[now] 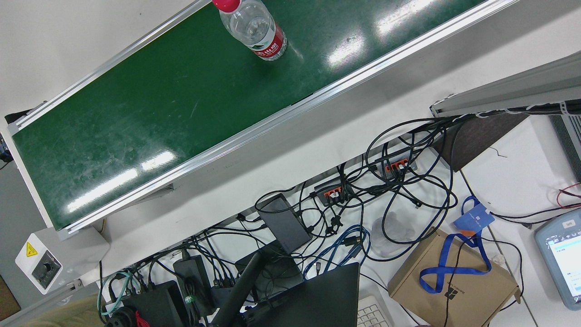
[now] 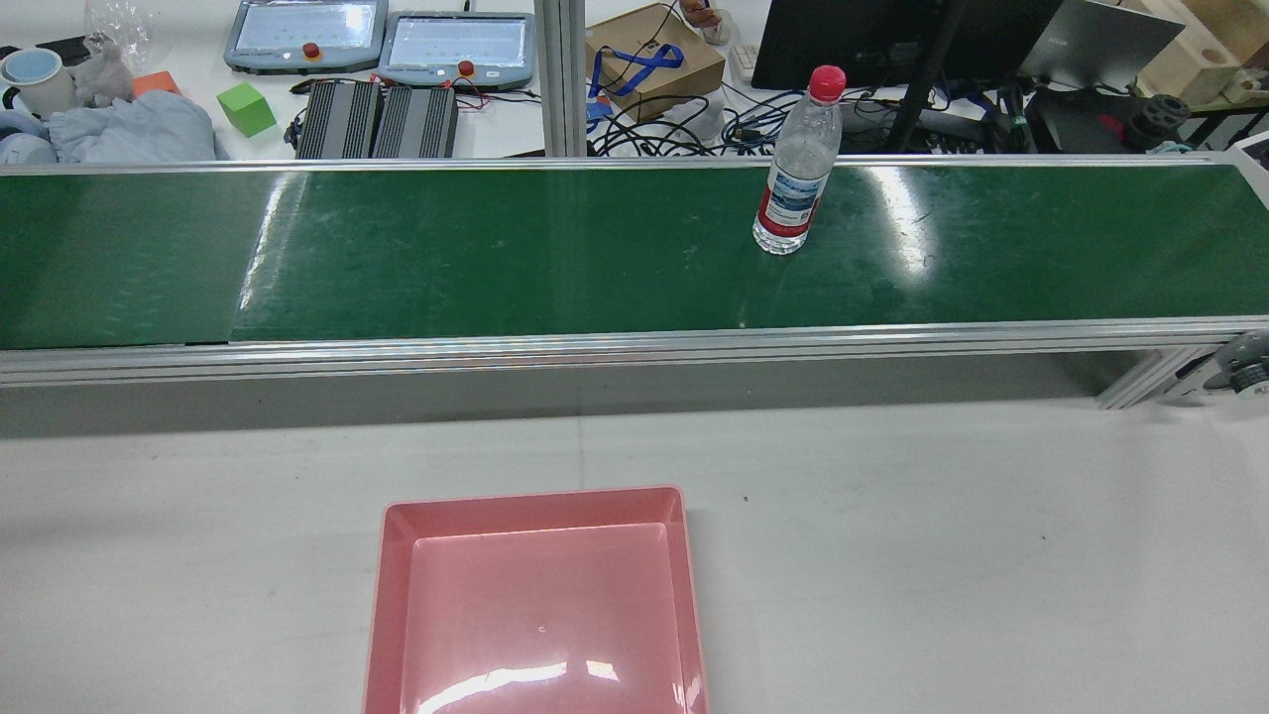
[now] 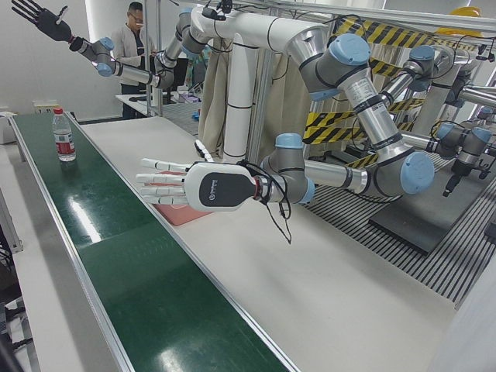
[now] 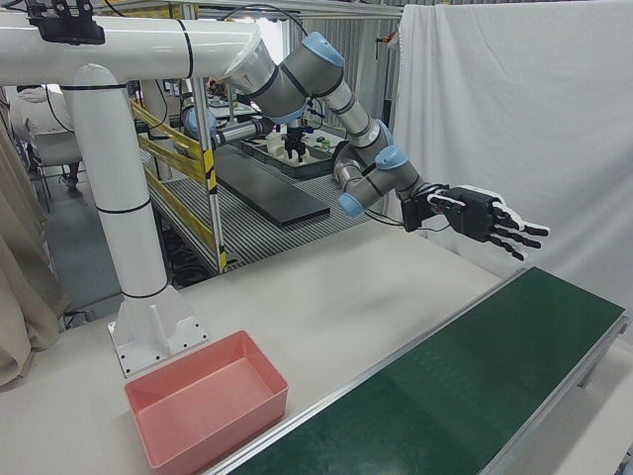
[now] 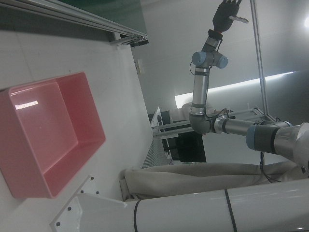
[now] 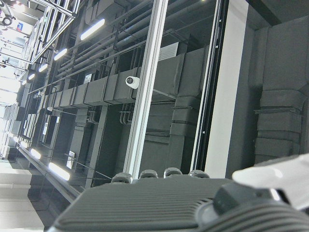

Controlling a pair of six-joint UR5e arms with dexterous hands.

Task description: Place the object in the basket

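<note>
A clear water bottle (image 2: 798, 169) with a red cap and red label stands upright on the green conveyor belt (image 2: 496, 258), right of its middle; the bottle (image 1: 256, 29) (image 3: 63, 136) also shows in the front and left-front views. The pink basket (image 2: 535, 508) sits empty on the white table near the pedestal, as the basket's wall (image 4: 198, 435) shows. My left hand (image 3: 186, 184) (image 4: 480, 220) hovers open beside the belt, fingers spread toward it, holding nothing. My right hand (image 3: 39, 19) (image 5: 227, 12) is raised high, fingers spread, far from the bottle.
Beyond the belt lie two teach pendants (image 2: 382, 40), a cardboard box (image 2: 654, 59), tangled cables (image 1: 363, 204) and a green cube (image 2: 246, 109). A person (image 3: 136, 43) stands behind the station. The white pedestal (image 4: 129, 247) rises beside the basket.
</note>
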